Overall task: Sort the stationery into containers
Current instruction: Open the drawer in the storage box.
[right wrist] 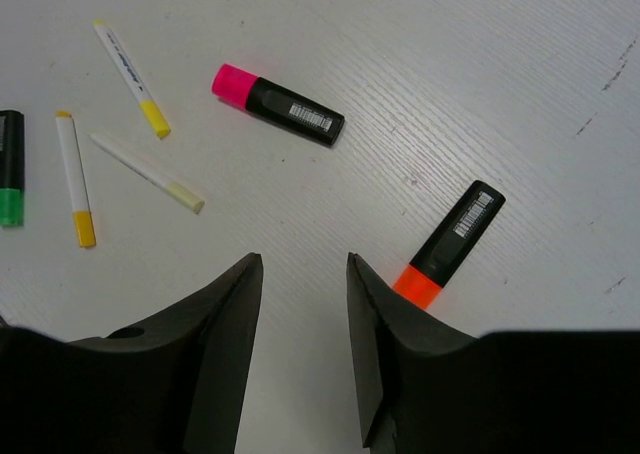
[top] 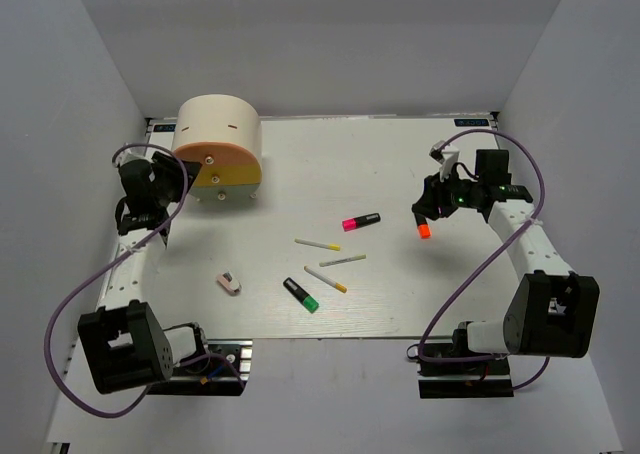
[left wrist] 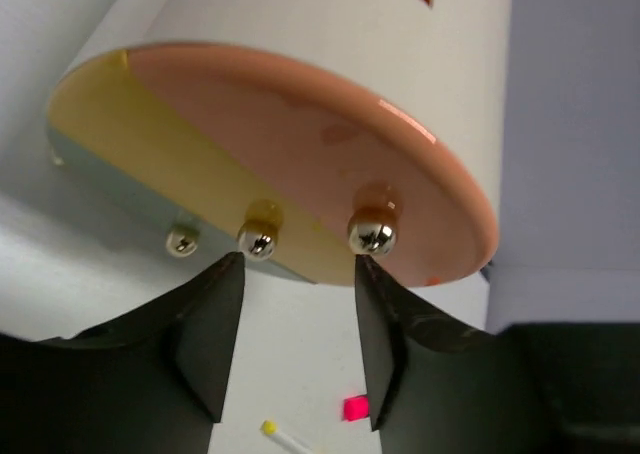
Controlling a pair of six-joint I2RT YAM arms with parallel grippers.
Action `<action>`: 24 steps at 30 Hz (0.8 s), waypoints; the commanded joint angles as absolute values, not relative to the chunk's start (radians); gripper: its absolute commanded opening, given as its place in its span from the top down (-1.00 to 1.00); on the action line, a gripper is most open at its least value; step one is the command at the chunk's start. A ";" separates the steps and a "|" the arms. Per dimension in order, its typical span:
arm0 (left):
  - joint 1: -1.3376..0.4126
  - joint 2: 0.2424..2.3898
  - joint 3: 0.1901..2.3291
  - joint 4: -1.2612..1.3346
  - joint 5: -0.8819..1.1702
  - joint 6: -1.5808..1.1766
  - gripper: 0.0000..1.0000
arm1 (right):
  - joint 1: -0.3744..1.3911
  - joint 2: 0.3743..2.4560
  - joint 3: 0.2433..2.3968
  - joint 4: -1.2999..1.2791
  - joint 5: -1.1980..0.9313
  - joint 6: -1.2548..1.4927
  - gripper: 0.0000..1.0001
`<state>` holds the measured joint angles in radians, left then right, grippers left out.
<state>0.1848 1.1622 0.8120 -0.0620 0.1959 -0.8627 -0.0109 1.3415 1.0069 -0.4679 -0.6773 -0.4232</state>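
Right end effector (right wrist: 302, 266), orange highlighter (right wrist: 458, 232) just beside

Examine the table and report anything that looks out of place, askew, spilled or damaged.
Nothing looks damaged or spilled. The items just lie loose at mixed angles on the table: three pens, the green highlighter and pink highlighter mid-table, the eraser alone to their left, the orange highlighter apart on the right.
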 commanded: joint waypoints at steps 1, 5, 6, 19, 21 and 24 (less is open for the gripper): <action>0.210 1.203 0.810 0.090 0.334 -0.882 -0.10 | -0.012 1.321 0.993 -0.417 -0.710 -0.405 0.11; 0.219 1.222 0.778 0.208 0.411 -0.891 -0.07 | -0.012 1.335 1.003 -0.413 -0.713 -0.405 0.13; 0.228 1.223 0.778 0.228 0.428 -0.891 -0.07 | -0.012 1.339 1.005 -0.411 -0.712 -0.408 0.16; 0.238 1.261 0.726 0.357 0.492 -0.931 -0.10 | -0.012 1.371 1.026 -0.416 -0.710 -0.411 0.16; 0.238 1.261 0.716 0.357 0.492 -0.931 -0.10 | -0.011 1.370 1.025 -0.420 -0.706 -0.414 0.16; 0.238 1.272 0.716 0.368 0.492 -0.940 -0.10 | -0.012 1.367 1.020 -0.419 -0.709 -0.411 0.16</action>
<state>0.2329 1.2739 0.7235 0.3271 0.4725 -0.9333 -0.0109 1.3697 0.9985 -0.4377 -0.6918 -0.4129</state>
